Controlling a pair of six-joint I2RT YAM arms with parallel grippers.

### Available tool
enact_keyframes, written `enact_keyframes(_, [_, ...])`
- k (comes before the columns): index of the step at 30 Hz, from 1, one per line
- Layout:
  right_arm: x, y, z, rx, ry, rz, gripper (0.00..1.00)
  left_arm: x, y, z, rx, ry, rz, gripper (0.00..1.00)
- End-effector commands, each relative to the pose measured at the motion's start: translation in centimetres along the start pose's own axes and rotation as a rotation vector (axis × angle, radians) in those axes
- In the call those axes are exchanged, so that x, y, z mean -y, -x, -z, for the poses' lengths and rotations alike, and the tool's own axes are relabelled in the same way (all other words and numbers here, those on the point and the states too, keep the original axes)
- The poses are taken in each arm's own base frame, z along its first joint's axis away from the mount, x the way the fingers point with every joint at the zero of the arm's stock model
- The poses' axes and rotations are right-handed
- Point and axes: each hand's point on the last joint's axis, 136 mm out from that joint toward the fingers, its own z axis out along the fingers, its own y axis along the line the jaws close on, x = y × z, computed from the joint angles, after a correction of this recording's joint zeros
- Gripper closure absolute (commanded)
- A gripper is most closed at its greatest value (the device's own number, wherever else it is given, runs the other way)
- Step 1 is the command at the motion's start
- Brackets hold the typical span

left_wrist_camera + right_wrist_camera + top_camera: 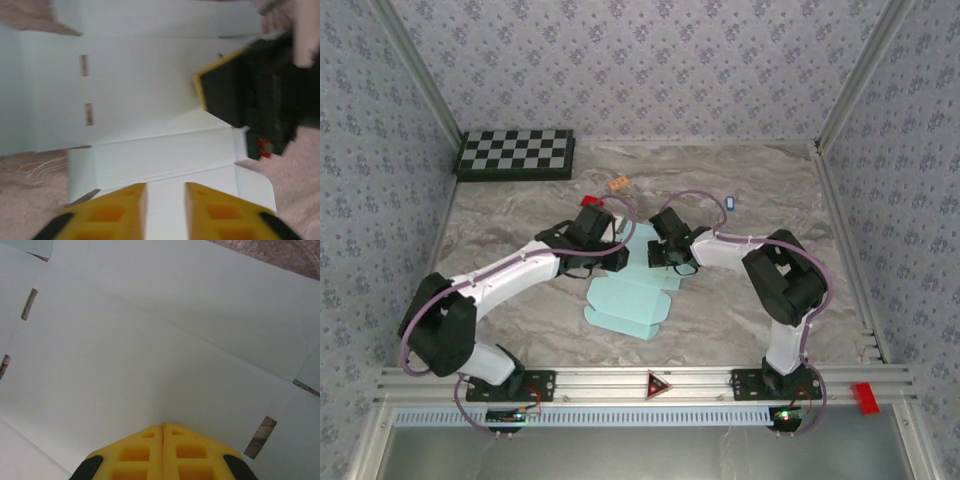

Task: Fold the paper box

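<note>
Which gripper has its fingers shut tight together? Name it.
The right gripper: its yellow fingers meet with no gap above the paper box; the left gripper shows a gap.

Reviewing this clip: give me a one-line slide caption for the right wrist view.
Closed right end effector poised at the flat, unfolded paper box, marbled table showing through its slots.

Patterned walls (640, 70) — marbled tabletop (500, 215)

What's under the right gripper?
The paper box, an unfolded sheet with creases and slots, lying on the table. The shut right gripper covers the spot beneath its tips, so whether they touch the sheet can't be seen.
</note>
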Motion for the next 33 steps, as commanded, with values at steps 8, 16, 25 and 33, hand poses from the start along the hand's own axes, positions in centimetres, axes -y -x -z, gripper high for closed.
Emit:
enact_keyframes(8, [0.5,1.1,1.2,0.04,-0.05,-0.021,0.99,1.5,-2.8,-6.0,-0.136,-0.019,0.032,1.0])
enact_keyframes(16, [0.5,3.2,3.0,0.063,-0.05,-0.027,0.92,-0.9,-4.6,-8.2,-0.204,0.098,0.043,1.0])
enact_keyframes(25, [1.2,7.4,4.7,0.069,0.027,0.103,0.76,-2.3,-5.7,-7.4,-0.187,0.142,-0.005,1.0])
enact_keyframes(33, [2.5,10.5,3.7,0.029,0.119,0.302,0.57,-3.4,-6.1,-7.7,-0.152,0.163,-0.099,1.0])
